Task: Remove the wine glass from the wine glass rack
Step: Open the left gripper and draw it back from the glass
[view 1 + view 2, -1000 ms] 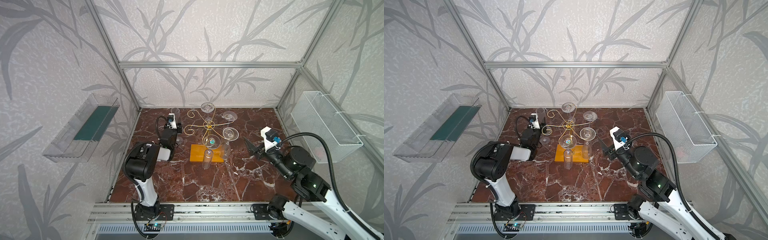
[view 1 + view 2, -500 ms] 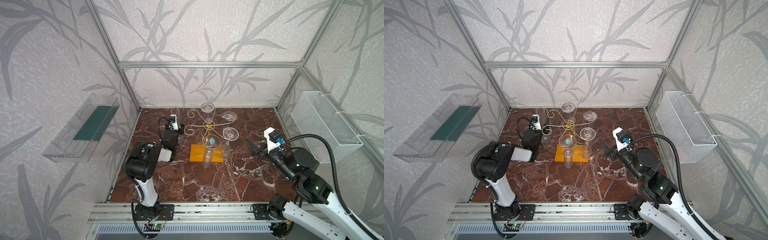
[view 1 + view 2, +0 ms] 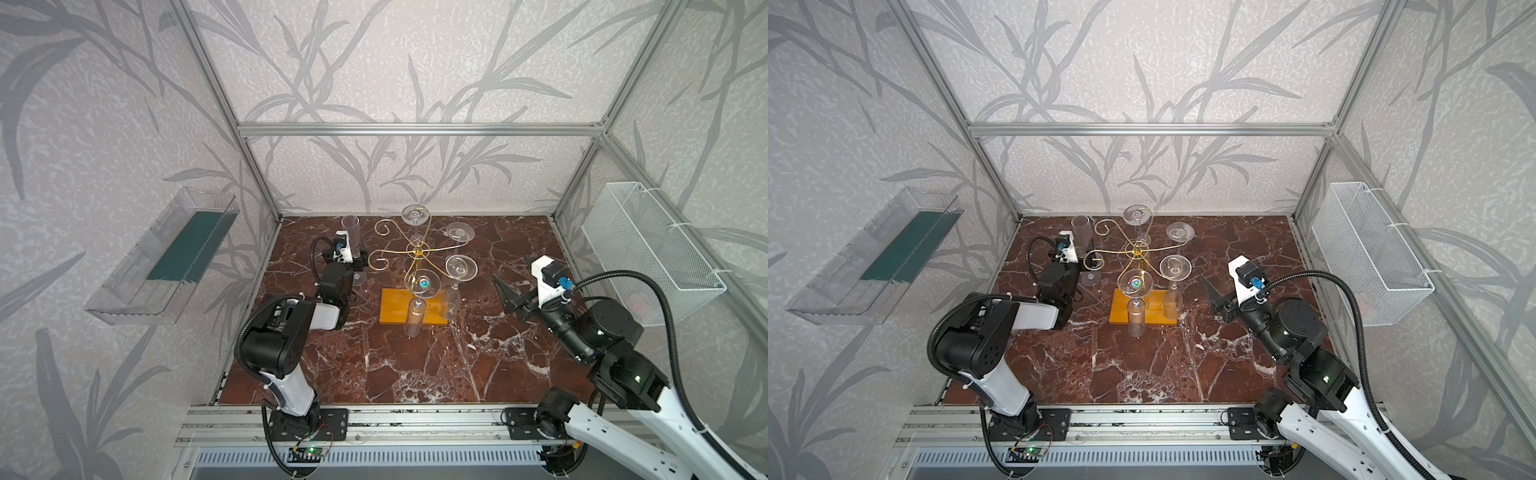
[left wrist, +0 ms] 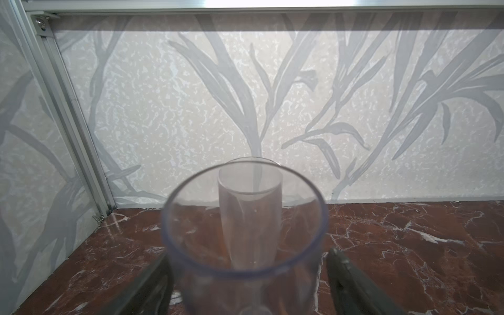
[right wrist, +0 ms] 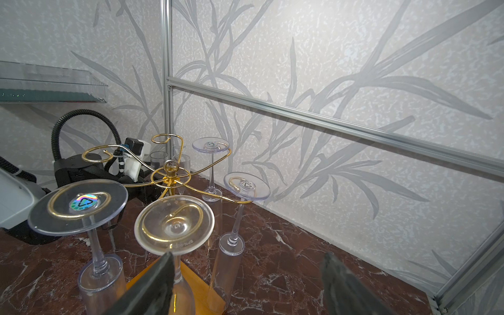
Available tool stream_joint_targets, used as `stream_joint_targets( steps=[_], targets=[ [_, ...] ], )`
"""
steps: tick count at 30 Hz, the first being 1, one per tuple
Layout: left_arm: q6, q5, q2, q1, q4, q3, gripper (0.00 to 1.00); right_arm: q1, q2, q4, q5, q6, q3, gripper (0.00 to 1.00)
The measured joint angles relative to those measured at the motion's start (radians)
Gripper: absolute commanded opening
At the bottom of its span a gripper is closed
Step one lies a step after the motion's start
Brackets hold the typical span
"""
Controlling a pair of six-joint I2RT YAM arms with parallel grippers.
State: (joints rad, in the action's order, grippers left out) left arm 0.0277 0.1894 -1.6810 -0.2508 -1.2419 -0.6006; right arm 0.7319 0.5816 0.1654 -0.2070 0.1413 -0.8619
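The wine glass rack (image 3: 417, 250) is gold wire on an orange wooden base (image 3: 395, 309); several wine glasses hang upside down from its arms, such as one near the front (image 3: 423, 285). Left of it a wine glass (image 4: 245, 218) stands upright on the marble, its foot (image 3: 358, 279) on the floor. My left gripper (image 4: 246, 283) is open around this glass, one finger (image 4: 346, 275) clearly off its wall. A second upright glass (image 3: 351, 226) stands behind. My right gripper (image 5: 248, 283) is open and empty right of the rack (image 5: 169, 174), one finger (image 5: 155, 283) near a hanging glass (image 5: 174, 226).
A clear plastic tray (image 3: 166, 262) hangs on the left wall and a white wire basket (image 3: 648, 249) on the right wall. Aluminium frame posts stand at the back corners. A metal rail (image 3: 415, 419) runs along the front edge of the marble floor.
The left jaws have opened off the upright glass and the left wrist has drawn back slightly. The right gripper has shifted a little to the right, away from the rack.
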Motion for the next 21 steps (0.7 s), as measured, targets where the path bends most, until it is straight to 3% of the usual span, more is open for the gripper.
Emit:
stream_joint_targets(
  steps=[5,11,21],
  targets=[
    [-0.002,0.008,0.126,-0.004,0.056,0.041,0.99,0.000,0.006,0.034,0.007,-0.027,-0.019,0.82],
    [-0.022,0.013,0.327,-0.005,0.211,0.084,0.99,0.000,0.027,0.103,0.004,-0.105,-0.095,0.83],
    [-0.074,-0.069,0.782,-0.005,0.801,-0.048,0.99,0.000,0.061,0.248,0.024,-0.352,-0.261,0.82]
  ],
)
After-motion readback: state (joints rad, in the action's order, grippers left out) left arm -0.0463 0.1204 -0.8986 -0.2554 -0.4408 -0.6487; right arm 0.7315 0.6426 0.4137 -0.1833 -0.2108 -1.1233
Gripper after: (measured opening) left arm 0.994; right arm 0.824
